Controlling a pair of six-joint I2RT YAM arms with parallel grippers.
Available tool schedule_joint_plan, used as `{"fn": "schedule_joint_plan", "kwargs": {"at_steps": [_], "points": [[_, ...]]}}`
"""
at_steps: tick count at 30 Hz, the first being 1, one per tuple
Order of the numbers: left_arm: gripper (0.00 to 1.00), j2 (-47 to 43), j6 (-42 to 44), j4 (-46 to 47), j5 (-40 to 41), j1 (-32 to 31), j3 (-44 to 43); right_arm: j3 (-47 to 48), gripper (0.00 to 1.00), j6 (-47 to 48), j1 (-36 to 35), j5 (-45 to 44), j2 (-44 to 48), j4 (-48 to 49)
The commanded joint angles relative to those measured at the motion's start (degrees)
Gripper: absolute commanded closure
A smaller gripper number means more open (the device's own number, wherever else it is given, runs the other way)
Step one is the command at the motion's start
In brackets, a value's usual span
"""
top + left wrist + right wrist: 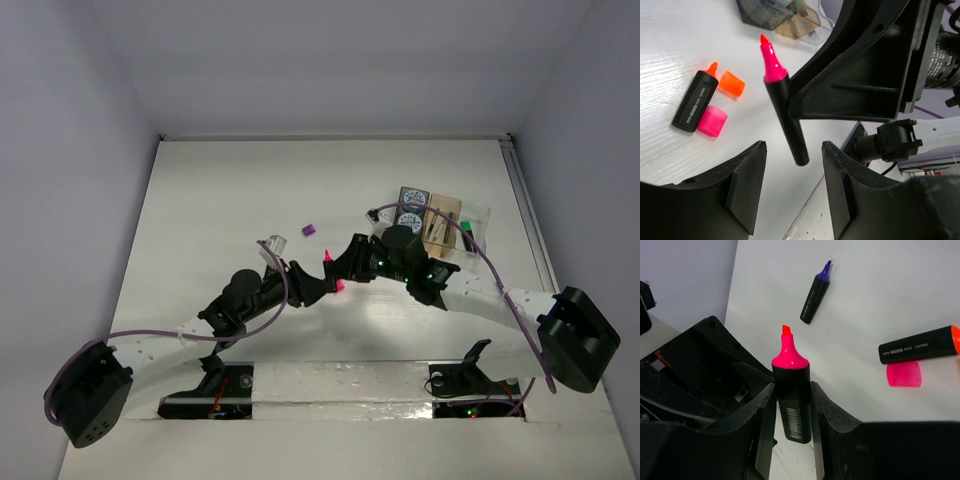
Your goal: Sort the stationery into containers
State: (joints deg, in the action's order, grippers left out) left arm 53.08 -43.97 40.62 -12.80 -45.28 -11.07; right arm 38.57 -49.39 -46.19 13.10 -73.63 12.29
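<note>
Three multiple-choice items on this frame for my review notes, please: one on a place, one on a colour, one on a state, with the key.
1. Where does the loose pink cap lie?
A. Beside the orange highlighter
B. Far from every highlighter
C. Pushed onto a marker's tip

2. What colour is the tip of the lone highlighter in the right wrist view?
A. Green
B. Purple
C. Orange

3. What state is the pink highlighter in?
A. Capped, lying flat
B. Capped, held upright
C. Uncapped, gripped by the right tool

Key: 1 A, the cap lies right next to the orange highlighter's body; 2 B, its bare tip is purple; 3 C, the pink tip is bare and the body sits between the right tool's fingers.
</note>
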Motion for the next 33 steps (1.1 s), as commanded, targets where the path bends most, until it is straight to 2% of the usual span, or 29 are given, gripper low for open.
{"fn": "schedule_joint_plan", "kwargs": {"at_steps": [1,7,16,20,21,22,24,25,27,30,33], "points": [[0.55,1.5,0.8,5.1,-0.3,-0.3,-3.3,0.1,0.79,-0.4,-1.0,0.3,-0.1,4.1],[0.60,3.5,0.9,6.0,-0.7,-0.3,-4.0,0.1,0.79,-0.9,-1.5,0.2,-0.5,4.9],[0.62,6.0,0.8,7.2,-2.0,-0.3,-5.2,1.0,0.78,-1.2,-2.6,0.0,-1.6,6.3],[0.71,6.1,0.9,7.3,-1.9,-0.3,-5.3,0.9,0.78,-1.2,-2.6,-0.5,-1.8,6.3],[0.78,6.2,1.0,7.2,-1.9,-0.3,-5.4,0.8,0.78,-1.3,-2.6,-0.6,-1.7,6.4],[0.80,6.6,0.9,7.2,-2.1,-0.3,-5.4,0.6,0.78,-1.4,-2.6,-0.8,-1.6,6.6],[0.82,7.0,0.7,7.5,-2.3,-0.3,-5.4,0.6,0.78,-1.5,-3.1,-0.7,-1.5,6.8],[0.91,7.3,0.7,7.6,-2.6,-0.3,-5.3,0.8,0.78,-1.5,-3.1,-0.7,-1.5,6.9],[1.00,7.1,0.8,7.7,-2.2,-0.3,-5.2,1.0,0.78,-1.5,-3.1,-0.6,-1.5,7.0],[1.00,6.3,1.2,7.3,-1.9,-0.3,-5.1,0.9,0.78,-1.4,-3.1,-0.6,-1.2,6.8],[1.00,3.9,1.3,7.5,-2.2,-0.3,-4.2,0.6,0.72,-1.0,-3.1,-1.7,-0.4,5.8]]}}
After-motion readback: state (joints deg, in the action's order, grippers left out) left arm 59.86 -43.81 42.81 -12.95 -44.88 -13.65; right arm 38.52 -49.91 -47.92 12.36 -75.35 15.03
